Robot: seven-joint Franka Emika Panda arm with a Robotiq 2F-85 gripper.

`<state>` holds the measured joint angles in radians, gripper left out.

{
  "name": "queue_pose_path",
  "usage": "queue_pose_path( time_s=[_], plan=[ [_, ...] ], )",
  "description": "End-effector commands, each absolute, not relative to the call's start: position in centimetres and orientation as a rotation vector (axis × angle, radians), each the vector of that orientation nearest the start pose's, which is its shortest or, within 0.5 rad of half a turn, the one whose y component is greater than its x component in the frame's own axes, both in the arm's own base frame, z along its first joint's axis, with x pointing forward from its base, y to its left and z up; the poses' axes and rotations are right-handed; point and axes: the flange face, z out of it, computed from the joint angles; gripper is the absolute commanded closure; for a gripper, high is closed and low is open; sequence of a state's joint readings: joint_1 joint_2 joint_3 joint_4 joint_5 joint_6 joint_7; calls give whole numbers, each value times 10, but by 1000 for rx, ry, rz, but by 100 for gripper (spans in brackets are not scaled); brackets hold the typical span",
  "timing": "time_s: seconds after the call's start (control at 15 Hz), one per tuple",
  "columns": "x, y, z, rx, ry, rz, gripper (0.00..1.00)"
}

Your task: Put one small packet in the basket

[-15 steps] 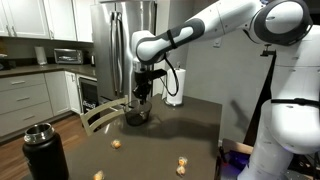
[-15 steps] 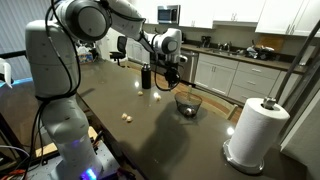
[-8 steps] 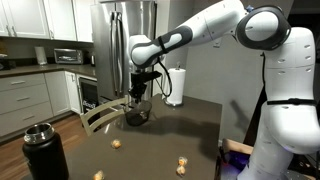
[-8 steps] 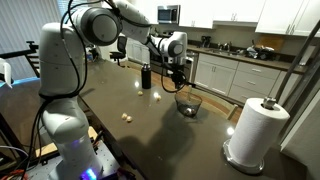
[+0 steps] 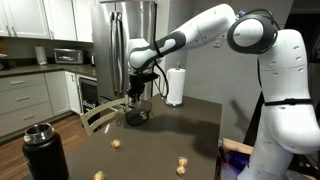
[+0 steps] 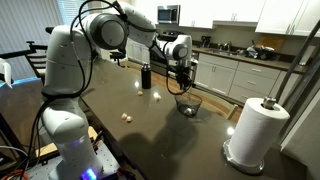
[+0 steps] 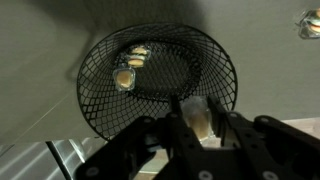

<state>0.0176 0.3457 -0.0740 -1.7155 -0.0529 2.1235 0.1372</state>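
Observation:
A black wire mesh basket [image 7: 100, 75] sits on the dark table; it also shows in both exterior views [image 5: 137, 117] [image 6: 187, 104]. Two small packets [image 7: 130, 66] lie inside it. My gripper [image 7: 198, 120] hangs just above the basket's rim and is opening to release a small pale packet [image 7: 197, 115] still between the fingers. In the exterior views the gripper [image 5: 137, 93] [image 6: 183, 82] is right over the basket. More small packets lie loose on the table [image 5: 117, 144] [image 5: 182, 160] [image 6: 127, 117] [image 6: 158, 96].
A black thermos [image 5: 44, 151] stands at the table's near corner, also seen in the exterior view [image 6: 145, 76]. A paper towel roll [image 6: 255, 128] stands on the table's end. A wooden chair back [image 5: 100, 115] is beside the basket. A packet [image 7: 309, 22] lies beyond the basket.
The arm has shifted slightly so the gripper with the packet is more squarely over the basket. The basket and loose packets have not moved.

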Motion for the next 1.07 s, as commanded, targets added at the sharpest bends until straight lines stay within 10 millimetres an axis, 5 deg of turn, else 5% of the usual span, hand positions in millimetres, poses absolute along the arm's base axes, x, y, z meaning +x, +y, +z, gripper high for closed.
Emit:
queue_pose_path(
  time_s=[0.0,0.33,1.0],
  plan=[
    [662,-39,395,-3215,284,-129,35],
    [648,-32,394,-3213,279,-83,3],
    [596,-14,398,-3216,254,43,0]
  ],
)
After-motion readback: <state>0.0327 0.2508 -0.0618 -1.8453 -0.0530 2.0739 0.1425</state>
